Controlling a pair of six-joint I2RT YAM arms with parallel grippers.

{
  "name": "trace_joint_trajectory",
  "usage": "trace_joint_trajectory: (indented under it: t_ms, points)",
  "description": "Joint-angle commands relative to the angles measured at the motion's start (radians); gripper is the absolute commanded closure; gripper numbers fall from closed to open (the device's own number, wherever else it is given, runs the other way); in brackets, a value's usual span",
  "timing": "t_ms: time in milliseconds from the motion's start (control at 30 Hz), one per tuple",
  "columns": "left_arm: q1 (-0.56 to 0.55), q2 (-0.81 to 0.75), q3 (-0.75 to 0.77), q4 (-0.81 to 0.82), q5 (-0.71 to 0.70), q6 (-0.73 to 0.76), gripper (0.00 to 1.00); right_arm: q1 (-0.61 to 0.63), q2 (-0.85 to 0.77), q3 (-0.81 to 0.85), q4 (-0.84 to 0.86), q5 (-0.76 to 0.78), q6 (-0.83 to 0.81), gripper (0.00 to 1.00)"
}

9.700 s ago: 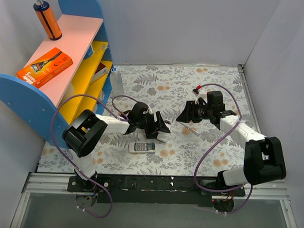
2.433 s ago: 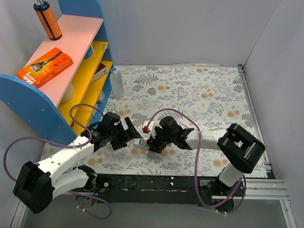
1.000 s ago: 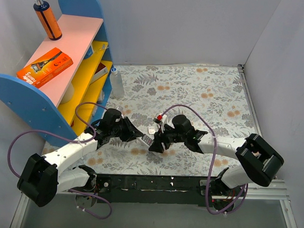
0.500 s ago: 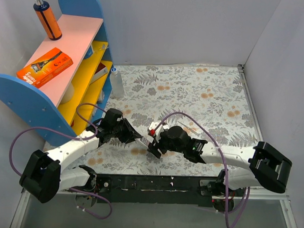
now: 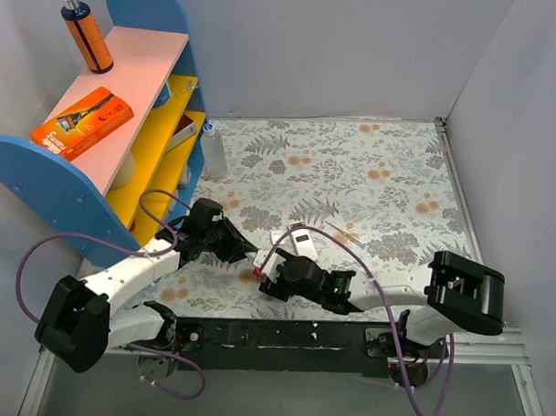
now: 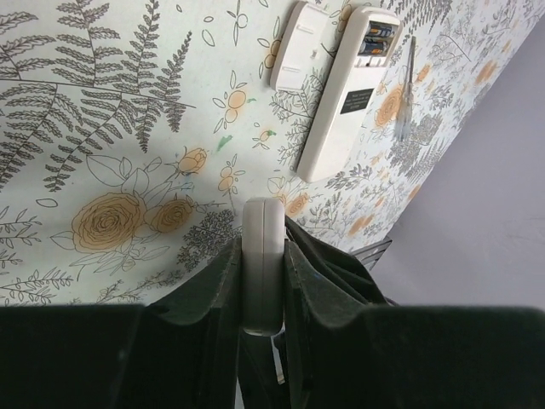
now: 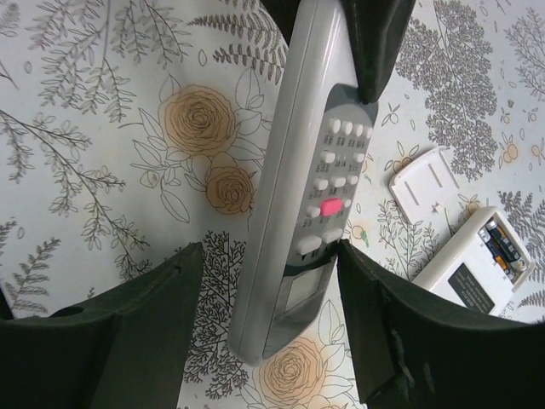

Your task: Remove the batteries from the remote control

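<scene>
While our left claw (image 6: pixel 262 247) is pressed onto the first remote (image 6: pixel 262 294), pinching it edge-on, our right claw (image 7: pixel 268 256) stands spread on either side of its button face; whether it touches, we cannot tell. On the floral worktop (image 6: pixel 102 128), at 12 o'clock from the left claw, lies one white cover (image 6: pixel 298 47). At 1 o'clock the second remote (image 6: pixel 345 115) lies back-up with its bay open, and the batteries (image 6: pixel 379 38) sit inside it, seemingly two blue cells.
</scene>
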Motion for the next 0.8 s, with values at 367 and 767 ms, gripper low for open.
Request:
trace_joint_trajectory:
  t_ms: [367,767]
  points:
    - [0.020,-0.078,0.009,0.008,0.081,-0.031,0.92,0.061,-0.022,-0.046,0.172,0.326,-0.003,0.94]
    - [0.020,-0.115,0.070,-0.066,-0.003,0.127,0.22,0.010,-0.084,-0.056,0.109,0.097,0.158,0.99]
